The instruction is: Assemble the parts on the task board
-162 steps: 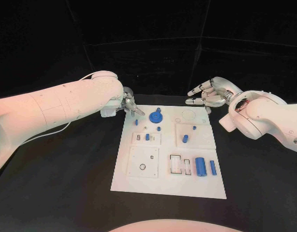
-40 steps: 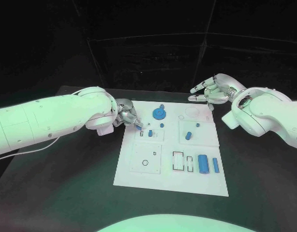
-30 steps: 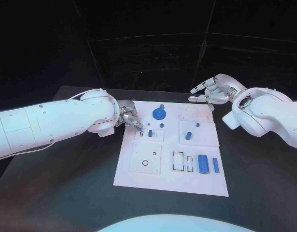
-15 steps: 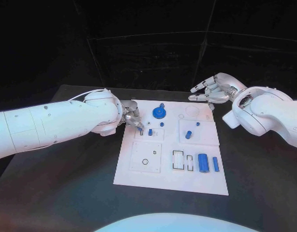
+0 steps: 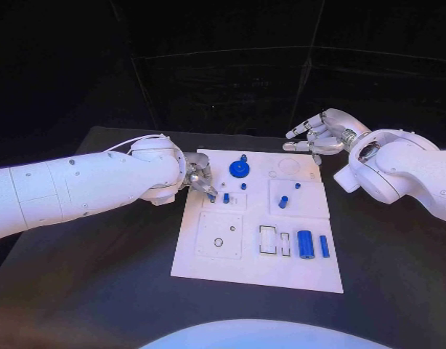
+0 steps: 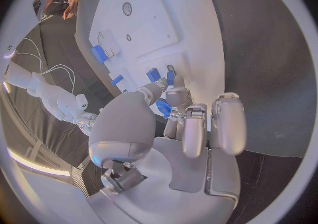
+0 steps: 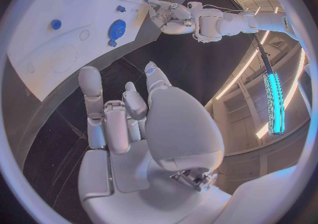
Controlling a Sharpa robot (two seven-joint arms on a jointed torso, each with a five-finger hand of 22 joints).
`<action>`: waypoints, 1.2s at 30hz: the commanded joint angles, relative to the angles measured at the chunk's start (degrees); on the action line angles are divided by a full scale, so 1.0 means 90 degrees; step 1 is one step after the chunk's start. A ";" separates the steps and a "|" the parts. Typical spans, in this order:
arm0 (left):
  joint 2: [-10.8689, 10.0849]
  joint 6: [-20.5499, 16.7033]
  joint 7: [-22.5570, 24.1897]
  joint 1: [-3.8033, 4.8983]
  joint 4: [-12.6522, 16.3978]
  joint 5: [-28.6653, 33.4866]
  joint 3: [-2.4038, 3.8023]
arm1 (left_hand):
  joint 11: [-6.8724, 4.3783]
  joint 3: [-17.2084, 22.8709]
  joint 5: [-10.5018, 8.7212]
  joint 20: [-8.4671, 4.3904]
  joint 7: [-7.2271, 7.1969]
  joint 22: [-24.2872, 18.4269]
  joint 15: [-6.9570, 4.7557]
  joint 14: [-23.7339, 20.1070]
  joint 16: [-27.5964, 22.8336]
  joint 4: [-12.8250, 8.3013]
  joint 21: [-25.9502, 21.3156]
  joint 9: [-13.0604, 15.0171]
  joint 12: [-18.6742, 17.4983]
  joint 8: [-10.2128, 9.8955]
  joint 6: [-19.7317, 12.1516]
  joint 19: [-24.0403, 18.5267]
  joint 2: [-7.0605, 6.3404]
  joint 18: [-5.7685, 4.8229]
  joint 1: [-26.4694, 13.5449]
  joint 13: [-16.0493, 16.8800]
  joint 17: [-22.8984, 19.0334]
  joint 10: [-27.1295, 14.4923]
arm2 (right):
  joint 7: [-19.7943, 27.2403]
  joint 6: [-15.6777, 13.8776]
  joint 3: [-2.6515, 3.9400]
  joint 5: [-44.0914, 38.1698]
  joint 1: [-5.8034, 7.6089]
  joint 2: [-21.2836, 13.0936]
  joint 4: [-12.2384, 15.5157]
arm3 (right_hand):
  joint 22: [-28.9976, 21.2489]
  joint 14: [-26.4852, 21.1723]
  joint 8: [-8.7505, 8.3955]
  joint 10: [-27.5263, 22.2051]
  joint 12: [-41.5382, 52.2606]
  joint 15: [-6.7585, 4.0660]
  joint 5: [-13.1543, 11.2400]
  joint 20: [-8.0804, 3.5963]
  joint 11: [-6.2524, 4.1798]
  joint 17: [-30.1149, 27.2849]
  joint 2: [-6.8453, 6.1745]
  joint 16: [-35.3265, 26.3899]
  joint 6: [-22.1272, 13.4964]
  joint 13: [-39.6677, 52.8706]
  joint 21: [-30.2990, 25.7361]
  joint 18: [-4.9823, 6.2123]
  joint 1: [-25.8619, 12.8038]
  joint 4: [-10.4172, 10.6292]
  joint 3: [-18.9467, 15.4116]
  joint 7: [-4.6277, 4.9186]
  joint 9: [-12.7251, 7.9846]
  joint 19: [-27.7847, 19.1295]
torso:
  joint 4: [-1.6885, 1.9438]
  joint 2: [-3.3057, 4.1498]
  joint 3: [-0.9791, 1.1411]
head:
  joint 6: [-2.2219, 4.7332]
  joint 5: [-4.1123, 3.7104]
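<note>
The white task board (image 5: 246, 269) lies in the middle of the black table. My left hand (image 5: 200, 182) hovers over its far left part, fingertips beside a small blue peg (image 5: 225, 198). In the left wrist view the left hand (image 6: 175, 107) pinches a small blue part (image 6: 164, 108) between thumb and finger. A blue gear (image 5: 239, 169) sits near the board's far edge. A blue cylinder (image 5: 305, 244) and a blue bar (image 5: 322, 247) lie on the near right. My right hand (image 5: 317, 137) hangs past the far right corner with fingers spread, holding nothing.
More small blue pieces (image 5: 282, 202) stand in the board's right middle. Empty rectangular slots (image 5: 268, 242) and a round hole (image 5: 217, 243) show on the near half. Black table (image 5: 87, 254) surrounds the board on both sides.
My left hand has edged right and nearer, from off the far left corner onto the board's left part. The right hand has stayed in place.
</note>
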 commanded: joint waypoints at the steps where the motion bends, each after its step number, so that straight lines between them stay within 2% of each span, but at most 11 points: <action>1: 0.0007 0.0201 -0.0034 0.0005 0.0015 -0.0067 0.0000 | -0.0007 0.0607 0.0028 -0.0012 -0.0038 0.0141 0.0003 0.0661 0.0019 -0.0559 0.0030 0.0010 0.0026 0.0042 0.0002 0.0009 0.0000 -0.0028 0.0043 -0.0015 0.1677 0.0046 | 0.0055 0.0052 0.0003 -0.0005 0.0013 0.0006 0.0003 | -0.0004 0.0283 0.0037 -0.0030 -0.0025 -0.0048 0.0040 -0.0004 -0.0003 0.0001 0.0075 -0.0021 -0.0030 -0.0009 -0.0039 0.0087 -0.0006 -0.0001 0.0002 -0.0005 -0.0008 -0.0005 | -0.0005 0.0001 0.0001 | -0.0015 -0.0002; 13: 0.0015 0.0471 -0.0057 0.0005 -0.0009 -0.0067 -0.0008 | -0.0006 0.0610 0.0027 -0.0013 -0.0037 0.0123 0.0002 0.0661 0.0019 -0.0558 0.0017 0.0010 -0.0015 0.0044 0.0002 0.0000 -0.0003 -0.0024 0.0039 -0.0066 0.1677 0.0029 | 0.0054 0.0084 0.0003 -0.0005 0.0013 0.0016 -0.0007 | -0.0004 0.0283 0.0037 -0.0030 -0.0025 -0.0048 0.0040 -0.0004 -0.0003 0.0001 0.0075 -0.0021 -0.0030 -0.0009 -0.0039 0.0087 -0.0006 -0.0001 0.0002 -0.0005 -0.0008 -0.0005 | -0.0005 -0.0001 0.0000 | -0.0028 -0.0012; 25: 0.0044 0.0522 -0.0062 0.0005 -0.0043 -0.0066 -0.0011 | -0.0004 0.0621 0.0027 -0.0014 -0.0036 0.0122 0.0002 0.0661 0.0019 -0.0531 0.0015 0.0012 -0.0009 0.0060 0.0006 0.0001 -0.0003 -0.0024 -0.0004 -0.0059 0.1677 0.0039 | 0.0058 0.0096 0.0003 -0.0005 0.0012 0.0028 -0.0013 | -0.0004 0.0283 0.0037 -0.0030 -0.0025 -0.0048 0.0040 -0.0004 -0.0003 0.0001 0.0075 -0.0021 -0.0030 -0.0009 -0.0039 0.0087 -0.0006 -0.0001 0.0002 -0.0005 -0.0008 -0.0005 | -0.0001 0.0000 0.0001 | -0.0031 -0.0006; 31: 0.0072 0.0532 -0.0063 0.0005 -0.0101 -0.0058 -0.0014 | -0.0013 0.0600 0.0025 -0.0018 -0.0055 0.0136 -0.0002 0.0661 0.0019 -0.0449 0.0020 0.0017 -0.0002 0.0106 0.0047 0.0007 -0.0037 -0.0027 -0.0151 -0.0059 0.1677 0.0058 | 0.0060 0.0101 0.0003 -0.0005 0.0012 0.0033 -0.0014 | -0.0004 0.0283 0.0037 -0.0030 -0.0025 -0.0048 0.0040 -0.0004 -0.0003 0.0001 0.0075 -0.0021 -0.0030 -0.0009 -0.0039 0.0087 -0.0006 -0.0001 0.0002 -0.0005 -0.0008 -0.0005 | -0.0006 -0.0002 0.0002 | -0.0031 -0.0005; 36: 0.0108 0.0540 -0.0062 0.0005 -0.0157 -0.0011 -0.0016 | -0.0031 0.0510 0.0024 -0.0028 -0.0081 0.0160 -0.0016 0.0661 0.0019 -0.0261 0.0032 0.0004 0.0009 0.0140 0.0101 0.0020 -0.0073 -0.0032 -0.0444 -0.0065 0.1677 0.0082 | 0.0059 0.0102 0.0003 -0.0005 0.0012 0.0035 -0.0013 | -0.0004 0.0283 0.0037 -0.0030 -0.0025 -0.0048 0.0040 -0.0004 -0.0003 0.0001 0.0075 -0.0021 -0.0030 -0.0009 -0.0039 0.0087 -0.0006 -0.0001 0.0002 -0.0005 -0.0008 -0.0005 | -0.0007 -0.0001 0.0003 | -0.0038 -0.0011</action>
